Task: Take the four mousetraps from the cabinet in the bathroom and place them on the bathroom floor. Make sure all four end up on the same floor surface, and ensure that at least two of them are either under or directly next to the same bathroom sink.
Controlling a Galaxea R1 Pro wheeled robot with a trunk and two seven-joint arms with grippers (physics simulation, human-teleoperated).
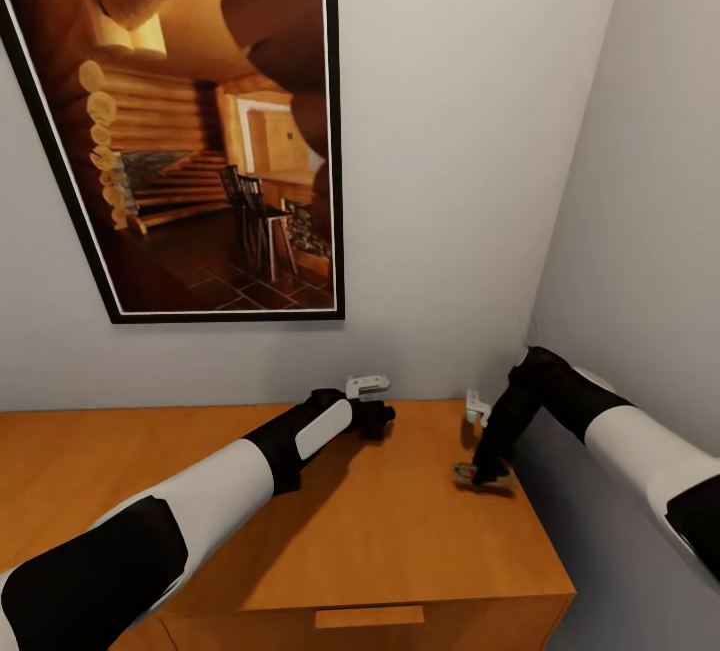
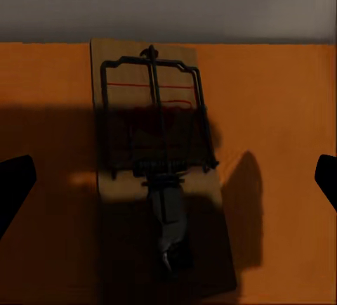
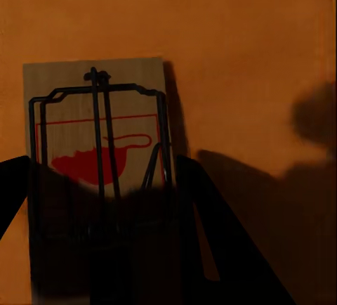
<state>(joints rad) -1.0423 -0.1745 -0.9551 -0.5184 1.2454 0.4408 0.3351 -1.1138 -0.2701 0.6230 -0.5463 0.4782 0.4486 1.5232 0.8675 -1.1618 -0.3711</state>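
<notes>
The orange-brown cabinet (image 1: 380, 541) fills the lower head view. One mousetrap (image 1: 503, 482) lies flat near its right edge, and my right gripper (image 1: 488, 471) points down onto it. In the right wrist view this mousetrap (image 3: 98, 122) shows its red patch and wire, with the right gripper (image 3: 168, 192) closed on its shadowed near end. My left gripper (image 1: 385, 418) hovers at the back of the top, near the wall. Its wrist view shows a second mousetrap (image 2: 154, 129) flat against the wall line, centred in the open left gripper (image 2: 168, 178), whose fingertips (image 2: 14, 178) stand well clear of it.
A large framed picture (image 1: 200, 121) of a log-cabin room hangs on the grey wall above the cabinet. A side wall (image 1: 640, 181) closes in at the right, forming a corner beside the right arm. A wooden drawer handle (image 1: 368, 617) shows on the cabinet front.
</notes>
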